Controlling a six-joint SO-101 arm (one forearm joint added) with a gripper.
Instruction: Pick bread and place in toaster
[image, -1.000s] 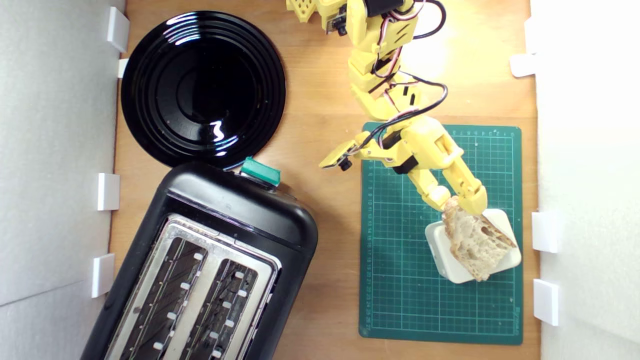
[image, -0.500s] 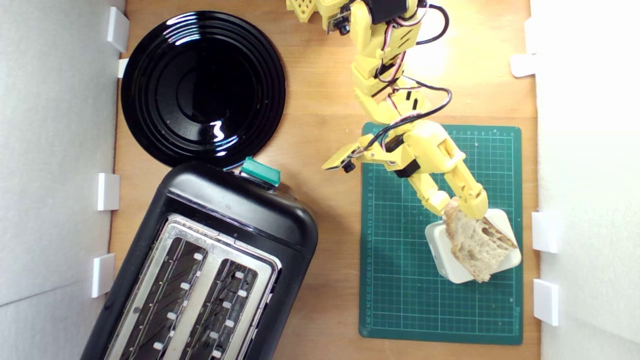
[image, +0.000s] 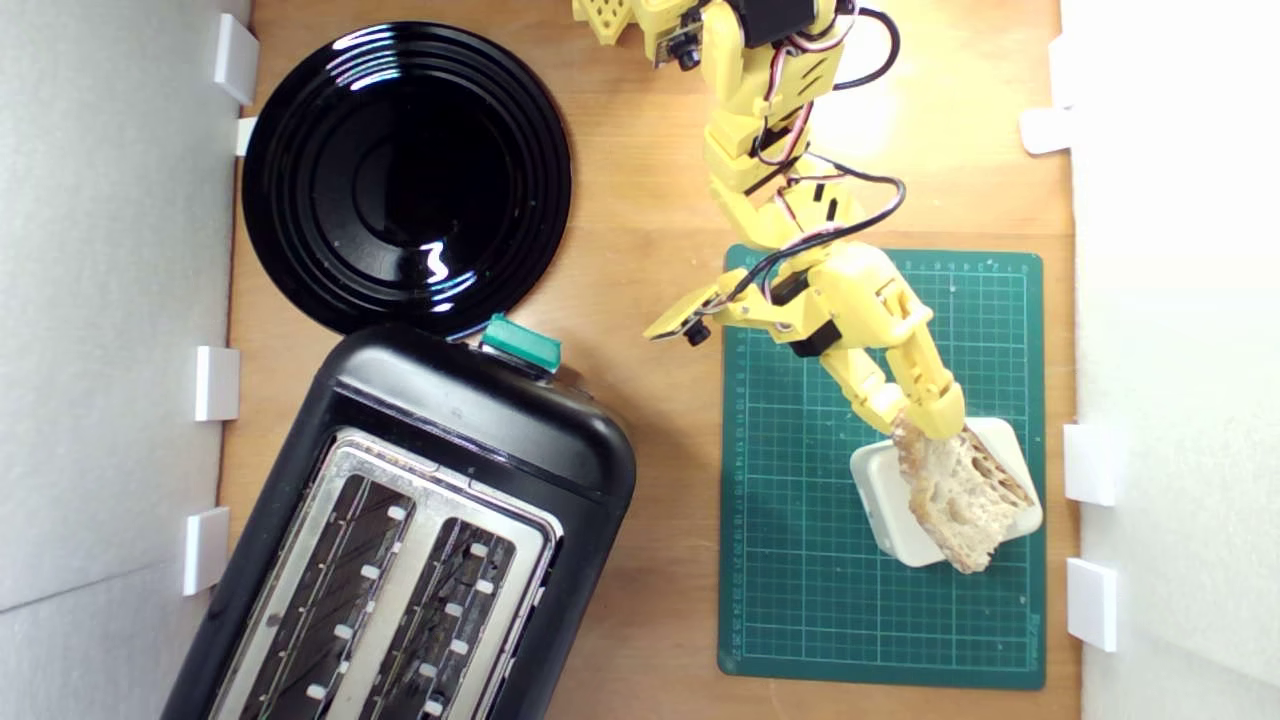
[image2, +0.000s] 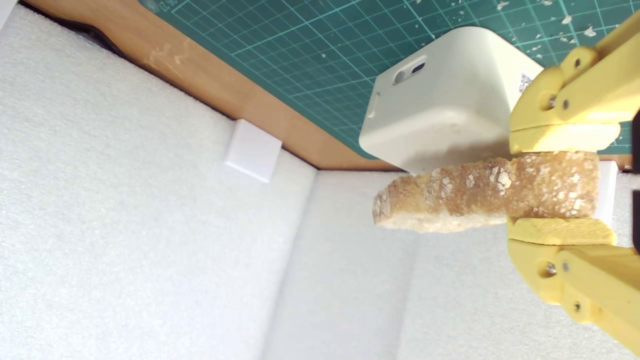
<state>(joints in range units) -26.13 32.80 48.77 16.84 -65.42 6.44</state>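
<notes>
An overhead exterior view shows a wooden surface (image: 650, 620) walled by white foam. At the exterior view's left, a round glossy black plate (image: 405, 175) sits at the top. Just below it stands a large black two-slot toaster with a silver metal top plate (image: 420, 540) and a green lever knob (image: 521, 343); both slots are empty. Toward the exterior view's right lies a green gridded cutting mat (image: 800, 560). A yellow robot arm (image: 800, 250) reaches down over it from the top edge. Its yellow pincer (image: 925, 425) is clenched on one end of an irregular slice of rustic bread with pale holey crumb and golden-brown floury crust (image: 960, 495). The slice hangs over a white rounded rectangular block (image: 885, 500) on the mat, well apart from the toaster. The wrist view shows the crust (image2: 480, 192) squeezed between both yellow fingers (image2: 562, 137), the slice clear of the block (image2: 440, 105).
</notes>
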